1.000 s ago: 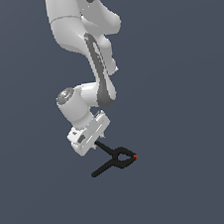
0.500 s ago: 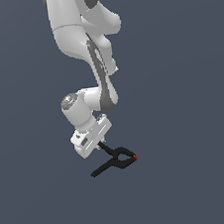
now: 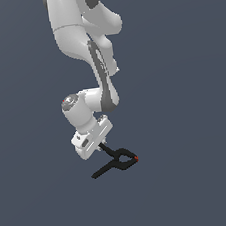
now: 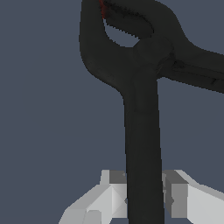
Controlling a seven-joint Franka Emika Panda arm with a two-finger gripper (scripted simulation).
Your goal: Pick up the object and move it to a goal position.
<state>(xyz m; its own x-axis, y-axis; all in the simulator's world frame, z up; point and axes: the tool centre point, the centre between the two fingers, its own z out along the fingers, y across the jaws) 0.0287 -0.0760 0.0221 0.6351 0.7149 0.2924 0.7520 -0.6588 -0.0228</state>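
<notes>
- The gripper (image 4: 141,192) is closed on one handle of the black spring clamp (image 3: 116,162); in the wrist view a finger (image 4: 114,194) sits on each side of that handle.
- The clamp lies just below the hand. Its gripped handle runs straight out from between the fingers, and its looped jaw with the orange-red tip (image 3: 136,158) points toward the exterior view's right.
- The free handle splays down toward the exterior view's left.
- No goal marker shows.
- I can read no brand, label or writing anywhere.

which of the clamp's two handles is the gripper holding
The upper handle, running up into the gripper. The other handle splays down toward the exterior view's left, free.
</notes>
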